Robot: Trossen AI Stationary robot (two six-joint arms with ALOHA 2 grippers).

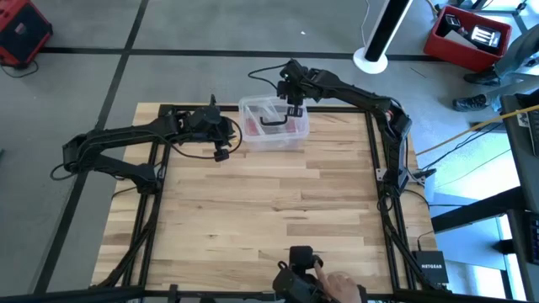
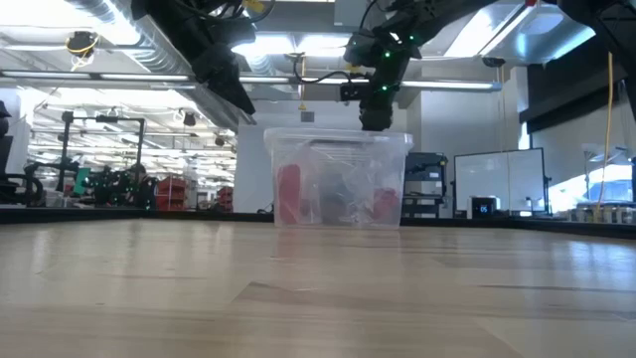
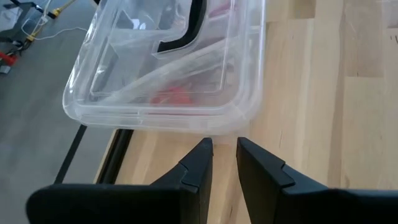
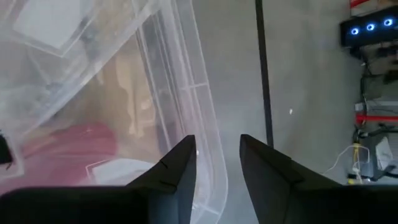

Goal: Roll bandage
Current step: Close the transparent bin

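Observation:
A clear plastic box (image 1: pixel 274 124) stands at the table's far edge. Inside it lie pink-red bandage pieces (image 2: pixel 288 194), which also show in the left wrist view (image 3: pixel 171 96) and the right wrist view (image 4: pixel 68 149), along with crumpled clear plastic (image 2: pixel 343 194); the black curved piece (image 3: pixel 186 31) is the handle on the lid. My left gripper (image 3: pixel 222 149) hovers just left of the box, narrowly open and empty. My right gripper (image 4: pixel 214 152) is open over the box's far rim (image 4: pixel 208 134), which runs between its fingers. My right gripper comes from above, pointing down, with one finger (image 4: pixel 180 168) on the inner side and one on the outer side of the box's far rim. I cannot tell whether either finger touches the rim. The box stands flat on the table.
Bare wooden table (image 1: pixel 269 202) stretches from the box to the near edge. A person's hand (image 1: pixel 337 286) and a dark device (image 1: pixel 299 263) sit at the near edge. The black table frame (image 1: pixel 370 160) runs along the right side.

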